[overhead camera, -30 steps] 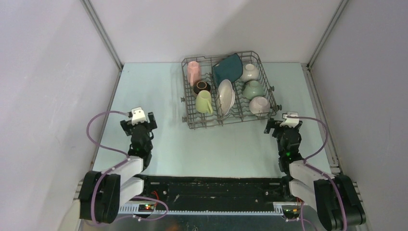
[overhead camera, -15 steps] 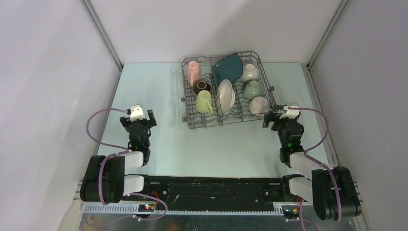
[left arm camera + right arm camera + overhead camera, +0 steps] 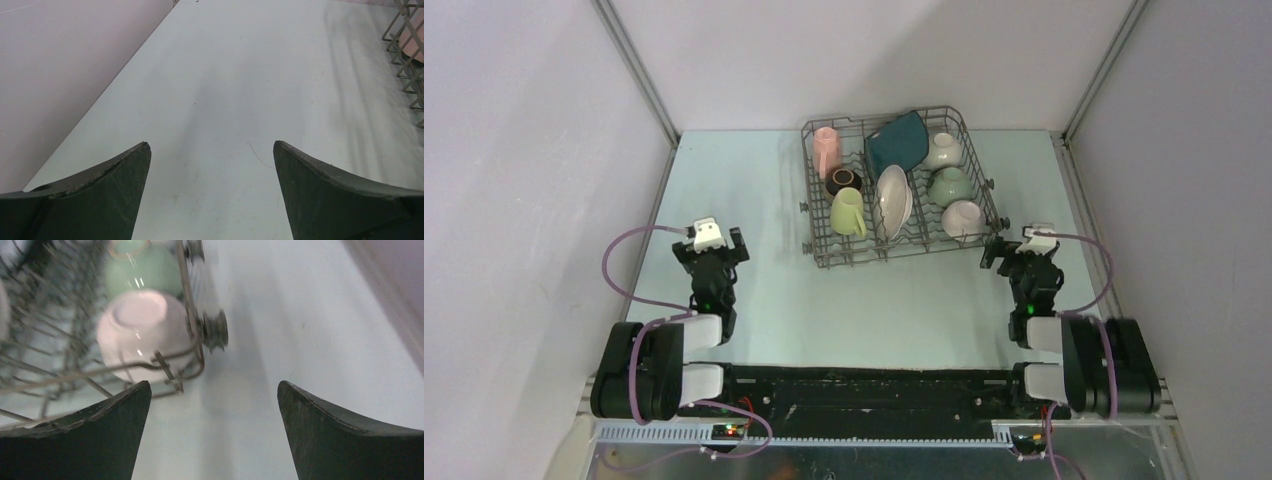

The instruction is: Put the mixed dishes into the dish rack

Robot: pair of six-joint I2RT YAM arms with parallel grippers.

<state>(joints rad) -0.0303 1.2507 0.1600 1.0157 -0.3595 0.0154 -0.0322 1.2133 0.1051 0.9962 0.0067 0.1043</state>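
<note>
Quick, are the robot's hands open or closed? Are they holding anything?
Left gripper: open, holding nothing.
Right gripper: open, holding nothing.

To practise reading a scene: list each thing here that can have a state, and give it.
left tool, open, empty
right tool, open, empty
dish rack, loaded
pink mug, racked, tipped
yellow-green mug, racked, tipped
brown bowl, racked, base showing
teal plate, racked, on edge
white plate, racked, on edge
white bowl, racked, tipped
pale green bowl, racked, tipped
pale pink bowl, racked, base showing
</note>
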